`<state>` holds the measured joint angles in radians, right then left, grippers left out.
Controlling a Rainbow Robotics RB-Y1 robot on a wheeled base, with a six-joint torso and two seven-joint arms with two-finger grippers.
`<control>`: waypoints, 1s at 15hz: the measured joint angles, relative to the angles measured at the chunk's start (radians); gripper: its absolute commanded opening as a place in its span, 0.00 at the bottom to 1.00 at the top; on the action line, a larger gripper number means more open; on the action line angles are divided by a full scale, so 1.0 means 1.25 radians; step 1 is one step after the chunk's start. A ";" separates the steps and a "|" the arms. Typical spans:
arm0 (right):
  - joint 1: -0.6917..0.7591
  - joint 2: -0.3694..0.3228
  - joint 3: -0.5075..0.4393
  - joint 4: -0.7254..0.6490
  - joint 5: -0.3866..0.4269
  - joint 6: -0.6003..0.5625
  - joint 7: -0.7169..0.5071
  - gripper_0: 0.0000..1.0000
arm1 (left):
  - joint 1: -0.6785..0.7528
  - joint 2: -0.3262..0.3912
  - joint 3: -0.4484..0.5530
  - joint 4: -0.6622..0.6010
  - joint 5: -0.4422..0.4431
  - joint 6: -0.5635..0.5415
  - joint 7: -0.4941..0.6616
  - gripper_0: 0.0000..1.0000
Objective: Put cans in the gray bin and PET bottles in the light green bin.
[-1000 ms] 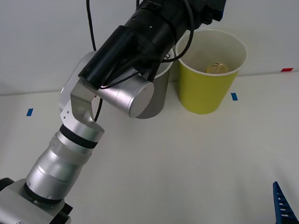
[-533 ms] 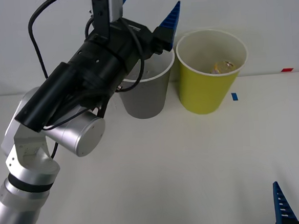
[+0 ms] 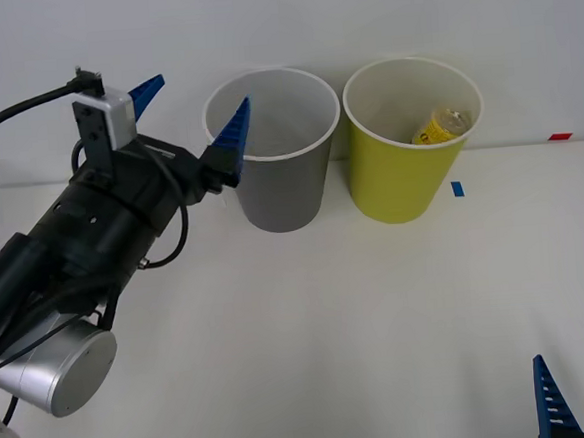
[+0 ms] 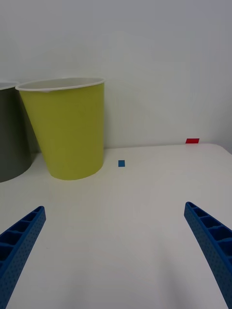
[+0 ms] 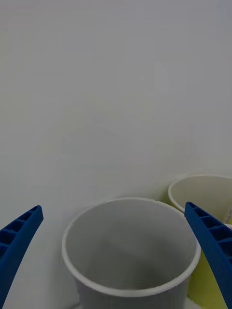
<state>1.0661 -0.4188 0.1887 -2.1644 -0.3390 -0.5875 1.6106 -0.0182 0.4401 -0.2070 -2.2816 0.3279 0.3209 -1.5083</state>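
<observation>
yellow bottle [image 3: 443, 125]: lying inside the light green bin [image 3: 400, 186]
gray bin [image 3: 280, 185]: beside it
left gripper [image 3: 190, 111]: spread wide, grasping nothing
right gripper [image 4: 116, 251]: spread wide, well above the table [image 3: 378, 303]

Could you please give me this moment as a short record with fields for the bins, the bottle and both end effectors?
gray bin: upright on the table, left of the green one; no can visible inside
light green bin: upright, beside the gray bin
PET bottle: yellow-labelled, lying inside the light green bin
left end effector: open, empty, raised just left of the gray bin's rim
right end effector: open, empty, well above the table's near right side
table: white, with small blue and red tape marks
</observation>
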 measured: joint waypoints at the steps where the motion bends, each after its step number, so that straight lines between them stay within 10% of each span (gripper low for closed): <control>1: 0.000 0.000 0.000 0.000 0.000 0.000 0.000 1.00 | 0.043 0.003 0.016 -0.031 0.001 0.000 0.001 1.00; 11: 0.000 0.000 0.000 0.000 0.000 0.000 0.000 1.00 | 0.329 0.026 0.110 -0.118 0.005 -0.135 0.003 1.00; 15: 0.000 0.000 0.000 0.000 0.000 0.000 0.000 1.00 | 0.417 0.051 0.101 -0.031 0.000 -0.366 0.003 1.00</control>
<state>1.0661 -0.4188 0.1887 -2.1645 -0.3390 -0.5875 1.6107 0.5036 0.5041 -0.0803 -2.3198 0.3279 -0.1366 -1.5045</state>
